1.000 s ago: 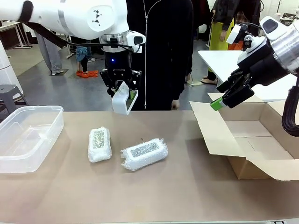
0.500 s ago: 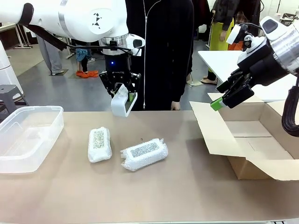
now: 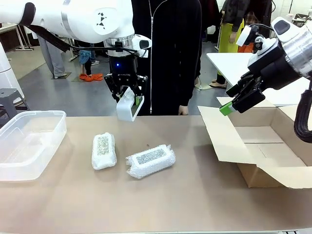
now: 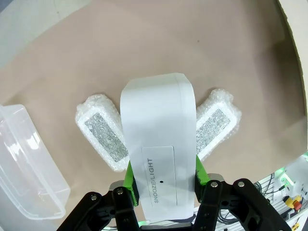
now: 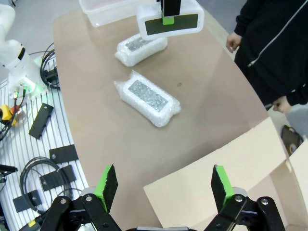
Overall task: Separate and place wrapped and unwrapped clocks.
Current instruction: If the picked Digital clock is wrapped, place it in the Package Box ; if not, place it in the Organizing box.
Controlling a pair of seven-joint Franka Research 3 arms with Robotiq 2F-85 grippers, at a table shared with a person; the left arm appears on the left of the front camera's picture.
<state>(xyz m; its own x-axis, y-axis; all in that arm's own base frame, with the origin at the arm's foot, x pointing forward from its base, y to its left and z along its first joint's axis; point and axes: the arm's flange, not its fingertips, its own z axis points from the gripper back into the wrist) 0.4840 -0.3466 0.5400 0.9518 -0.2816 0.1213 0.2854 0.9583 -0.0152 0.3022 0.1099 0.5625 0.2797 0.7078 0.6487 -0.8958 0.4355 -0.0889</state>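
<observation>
Bare clock [image 3: 128, 105]: clamped in left gripper [image 3: 127, 95], aloft over the far edge of the table [image 3: 195, 204]; long axis about level, near-to-far.
Left wrapped bundle [image 3: 104, 150]: flat on table, grey face up, long axis near-to-far.
Right wrapped bundle [image 3: 150, 160]: just beside it, grey face up, long axis slanted crosswise.
Right gripper [image 5: 163, 182]: jaws apart, empty, raised by cardboard box [image 3: 273, 146].

The left arm [image 3: 83, 19] reaches in from the upper left with its wrist pointing straight down. The left claw [image 3: 127, 95] is clamped on the bare white clock [image 3: 125, 110], held up in the air. The right arm [image 3: 292, 48] hangs raised on the right side, and the right claw [image 3: 234, 101] tilts down and leftward, its jaws spread wide and empty.
</observation>
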